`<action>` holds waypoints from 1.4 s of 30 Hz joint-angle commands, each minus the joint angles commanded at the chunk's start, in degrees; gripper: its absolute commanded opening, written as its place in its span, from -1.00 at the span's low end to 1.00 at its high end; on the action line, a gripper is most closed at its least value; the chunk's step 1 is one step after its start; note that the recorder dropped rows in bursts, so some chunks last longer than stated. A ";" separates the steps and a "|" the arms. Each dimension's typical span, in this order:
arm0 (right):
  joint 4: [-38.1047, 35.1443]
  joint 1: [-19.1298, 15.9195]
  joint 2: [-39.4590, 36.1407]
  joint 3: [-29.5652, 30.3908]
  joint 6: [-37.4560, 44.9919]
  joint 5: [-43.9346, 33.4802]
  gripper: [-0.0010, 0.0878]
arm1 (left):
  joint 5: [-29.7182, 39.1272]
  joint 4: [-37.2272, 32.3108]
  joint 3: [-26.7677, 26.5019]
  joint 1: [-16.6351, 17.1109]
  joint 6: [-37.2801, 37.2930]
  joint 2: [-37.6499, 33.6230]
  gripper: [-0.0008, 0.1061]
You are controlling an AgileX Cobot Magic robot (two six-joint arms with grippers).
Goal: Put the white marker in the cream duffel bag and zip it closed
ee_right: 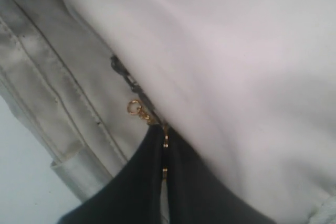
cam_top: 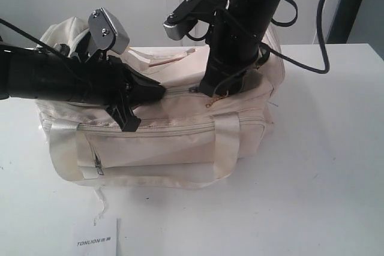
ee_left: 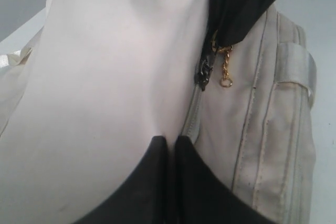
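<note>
hidden: we cannot make out the white marker in any view, so we cannot say where it lies or whether it is in the bag.
also hidden: the two arms cover much of the bag's top; we cannot tell how much of the top zipper is closed, and the bag's inside does not show.
cut off: the paper card is cropped at the picture's bottom edge; we read only "tonlion" on it.
cream duffel bag: soft and pale, lying lengthwise across the middle of the white table, nearer its far edge; the front pocket zipper looks closed, and a pale webbing handle hangs down the front.
zipper slider: dark, sitting on the top zipper's track, with a gold chain that ends in a small ring.
right gripper: stands over the bag's top from above; its jaws are pressed together with the gold chain pinched between them.
left gripper: reaches in from the table's left edge and lies on the bag's top; its jaws are closed tight, tips against the fabric; whether they pinch a fold we cannot tell.
</note>
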State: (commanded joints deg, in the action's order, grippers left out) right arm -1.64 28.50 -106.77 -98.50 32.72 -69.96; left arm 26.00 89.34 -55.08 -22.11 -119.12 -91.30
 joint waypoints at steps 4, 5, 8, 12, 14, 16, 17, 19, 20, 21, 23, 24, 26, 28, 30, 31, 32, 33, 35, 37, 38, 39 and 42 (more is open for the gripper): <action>0.00 -0.55 0.00 0.00 0.00 0.00 -0.98 | 0.00 0.00 0.00 0.00 0.00 0.00 -0.98; 0.00 -0.65 0.00 0.00 0.00 0.00 -0.98 | -0.14 0.00 0.00 0.00 0.04 0.00 -0.98; -0.10 -1.13 0.07 0.00 0.00 0.00 -0.98 | -0.55 0.00 0.00 0.00 0.16 0.00 -0.98; -0.09 -1.64 0.29 0.00 0.00 0.00 -0.98 | -0.96 0.00 0.00 0.00 0.81 0.00 -0.98; 0.02 -1.86 0.36 0.00 0.00 0.00 -0.98 | -0.96 0.00 0.00 0.00 0.81 0.00 -0.98; 0.02 -2.27 0.36 0.00 0.00 0.00 -0.98 | -0.96 0.00 0.00 0.00 0.81 0.00 -0.98; 0.02 -2.54 0.36 0.00 0.00 0.00 -0.98 | -0.96 0.00 0.00 0.00 0.81 0.00 -0.98; -0.08 -2.82 0.51 0.00 0.00 0.00 -0.98 | -0.96 0.00 0.00 0.00 0.81 0.00 -0.98; -0.22 -2.82 0.51 0.00 0.00 0.00 -0.98 | -0.96 0.00 0.00 0.00 0.81 0.00 -0.98; -0.22 -2.82 0.51 0.00 0.00 0.00 -0.98 | -0.96 0.00 0.00 0.00 0.81 0.00 -0.98; -0.11 -3.03 0.51 0.00 0.00 0.00 -0.98 | -0.96 0.00 0.00 0.00 0.95 0.00 -0.98; -0.21 -3.18 0.51 0.00 0.00 0.00 -0.98 | -0.96 0.00 0.00 0.00 0.95 0.00 -0.98; -0.21 -3.40 0.51 0.00 0.00 0.00 -0.98 | -0.96 0.00 0.00 0.00 0.95 0.00 -0.98; -0.10 -3.52 0.51 0.00 0.00 0.00 -0.98 | -0.96 0.00 0.00 0.00 0.95 0.00 -0.98; 0.02 -3.52 0.51 0.00 0.00 0.00 -0.98 | -0.96 0.00 0.00 0.00 0.95 0.00 -0.98; 0.02 -3.52 0.51 0.00 0.00 0.00 -0.98 | -0.96 0.00 0.00 0.00 0.95 0.00 -0.98; 0.02 -3.52 0.51 0.00 0.00 0.00 -0.98 | -0.96 0.00 0.00 0.00 0.95 0.00 -0.98; 0.02 -3.52 0.51 0.00 0.00 0.00 -0.98 | -0.96 0.00 0.00 0.00 0.95 0.00 -0.98; 0.00 -3.89 0.51 0.00 0.23 0.00 -0.98 | -0.96 0.00 0.00 0.00 0.95 0.00 -0.98; 0.00 -4.26 0.51 0.00 0.23 0.00 -0.98 | -0.96 0.00 0.00 0.00 0.95 0.00 -0.98; 0.00 -4.57 0.51 0.00 0.23 0.00 -0.98 | -0.96 0.00 0.00 0.00 0.95 0.00 -0.98; 0.00 -4.72 0.51 0.00 0.23 0.00 -0.98 | -0.96 0.12 0.00 0.00 0.94 0.00 -0.98; 0.00 -5.19 0.51 0.00 0.23 0.00 -0.98 | -0.96 0.12 0.00 0.00 1.10 0.00 -0.98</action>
State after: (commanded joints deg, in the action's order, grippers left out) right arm -1.65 23.31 -106.26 -98.50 32.95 -69.96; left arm 25.04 89.46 -55.08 -22.11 -118.03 -91.30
